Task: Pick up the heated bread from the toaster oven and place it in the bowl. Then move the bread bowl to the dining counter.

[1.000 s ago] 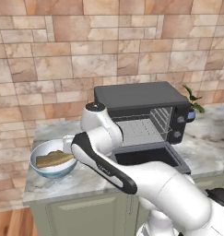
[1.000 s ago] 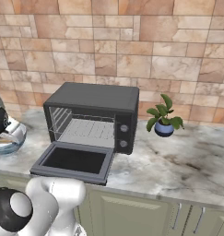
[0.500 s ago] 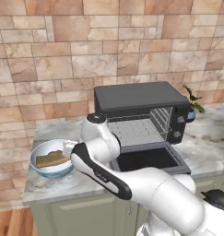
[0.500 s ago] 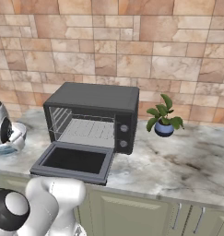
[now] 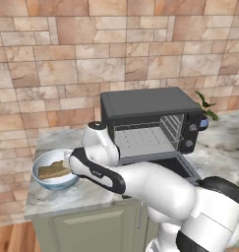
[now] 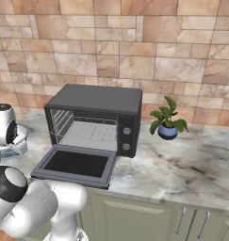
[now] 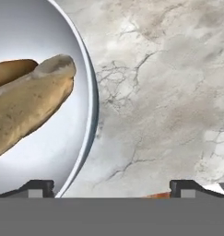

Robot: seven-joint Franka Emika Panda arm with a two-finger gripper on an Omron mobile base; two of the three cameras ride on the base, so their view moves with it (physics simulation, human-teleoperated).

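Bread point(image 7: 26, 108) was already sat in the bowl point(image 7: 88, 133) left of the toaster oven point(image 5: 150, 123), gripper point(image 7: 111, 186) wide open and empty over its rim, so gripping that rim was probably next.

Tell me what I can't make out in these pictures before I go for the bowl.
- Gripper: in the left base view the arm's own links cover it, so its contact with the bowl is unclear.
- Bowl: the hand view's left edge cuts most of it off.
- Bread: its far end runs off that same edge.
- Toaster oven: rack corners sit in shadow.
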